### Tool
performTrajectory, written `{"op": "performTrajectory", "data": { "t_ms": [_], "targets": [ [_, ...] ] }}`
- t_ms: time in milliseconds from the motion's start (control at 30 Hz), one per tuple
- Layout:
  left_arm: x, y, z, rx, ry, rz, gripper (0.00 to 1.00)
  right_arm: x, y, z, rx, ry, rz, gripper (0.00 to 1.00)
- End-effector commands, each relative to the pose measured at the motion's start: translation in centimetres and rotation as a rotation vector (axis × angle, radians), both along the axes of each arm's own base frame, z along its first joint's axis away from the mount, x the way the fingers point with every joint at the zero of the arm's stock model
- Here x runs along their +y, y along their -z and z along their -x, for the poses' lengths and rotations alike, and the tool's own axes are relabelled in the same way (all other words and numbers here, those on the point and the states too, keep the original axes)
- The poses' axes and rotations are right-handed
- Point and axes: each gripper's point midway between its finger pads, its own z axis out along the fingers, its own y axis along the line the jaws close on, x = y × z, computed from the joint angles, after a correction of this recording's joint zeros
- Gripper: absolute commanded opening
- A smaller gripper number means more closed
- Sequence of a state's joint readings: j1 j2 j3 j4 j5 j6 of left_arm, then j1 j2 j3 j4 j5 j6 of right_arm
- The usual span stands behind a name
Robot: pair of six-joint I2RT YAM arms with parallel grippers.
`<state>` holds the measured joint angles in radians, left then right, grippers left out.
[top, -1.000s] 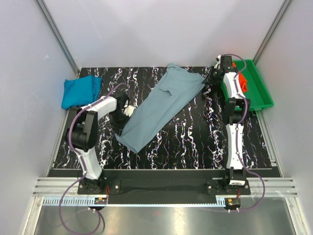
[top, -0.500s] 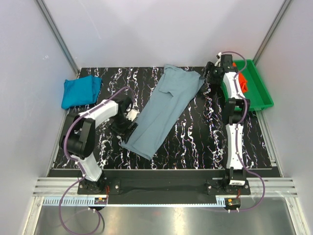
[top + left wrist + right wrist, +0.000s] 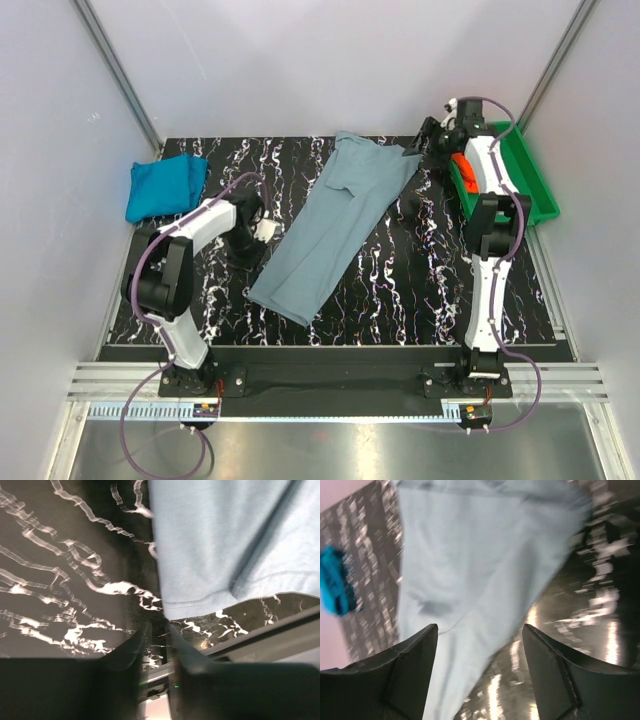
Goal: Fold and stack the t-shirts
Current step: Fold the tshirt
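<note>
The dusty grey-blue t-shirt (image 3: 335, 225) lies as a long folded strip, running diagonally from the back centre to the front left. My left gripper (image 3: 260, 235) hovers just left of its long edge. In the left wrist view this gripper (image 3: 159, 627) is shut with nothing in it, just short of the shirt's hem (image 3: 200, 605). My right gripper (image 3: 430, 137) hangs open above the shirt's back right corner. In the right wrist view its jaws (image 3: 480, 627) stand wide over the grey-blue cloth (image 3: 470, 565). The teal-blue t-shirt (image 3: 163, 186) lies folded at the back left. The orange-red t-shirt (image 3: 461, 166) is in the tray.
The green plastic tray (image 3: 530, 190) stands at the back right, under the right arm. White walls with metal rails close in the black marbled table (image 3: 400, 290) on three sides. The teal-blue shirt (image 3: 335, 582) shows at the left edge of the right wrist view.
Both grippers let go of the grey-blue shirt. The left one opened, then closed again beside the edge. The right one opened and pulled back and up. The shirt's front end shifted right.
</note>
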<state>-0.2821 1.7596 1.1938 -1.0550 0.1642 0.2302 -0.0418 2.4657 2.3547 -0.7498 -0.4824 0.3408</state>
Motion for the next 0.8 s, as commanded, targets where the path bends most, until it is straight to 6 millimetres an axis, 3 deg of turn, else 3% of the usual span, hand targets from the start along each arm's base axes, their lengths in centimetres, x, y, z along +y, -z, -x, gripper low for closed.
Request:
{"op": "performTrajectory", "data": {
  "t_ms": [0, 67, 133, 300, 467, 767],
  "targets": [
    [-1.8, -2.0, -1.1, -0.015, 0.014, 0.093, 0.10, 7.2, -2.1, 2.4, 0.031, -0.140, -0.175, 0.75],
    [-2.6, -3.5, -2.2, -0.043, 0.015, 0.124, 0.00, 9.9, -1.3, 3.5, 0.072, -0.186, -0.218, 0.74],
    [-3.0, -4.1, -2.6, -0.041, 0.018, 0.135, 0.00, 12.1, 0.2, 4.1, 0.103, -0.218, -0.218, 0.74],
    [-4.4, -4.3, -3.3, -0.005, 0.043, 0.204, 0.00, 14.0, 3.1, 4.4, 0.146, -0.240, -0.208, 0.73],
    [-5.7, -2.6, -3.4, 0.062, 0.043, 0.236, 0.00, 13.5, 4.2, 4.2, 0.153, -0.236, -0.178, 0.73],
    [-6.3, 0.6, -2.6, 0.152, 0.038, 0.222, 0.00, 11.8, 5.2, 4.2, 0.172, -0.206, -0.144, 0.73]
  ]
}}
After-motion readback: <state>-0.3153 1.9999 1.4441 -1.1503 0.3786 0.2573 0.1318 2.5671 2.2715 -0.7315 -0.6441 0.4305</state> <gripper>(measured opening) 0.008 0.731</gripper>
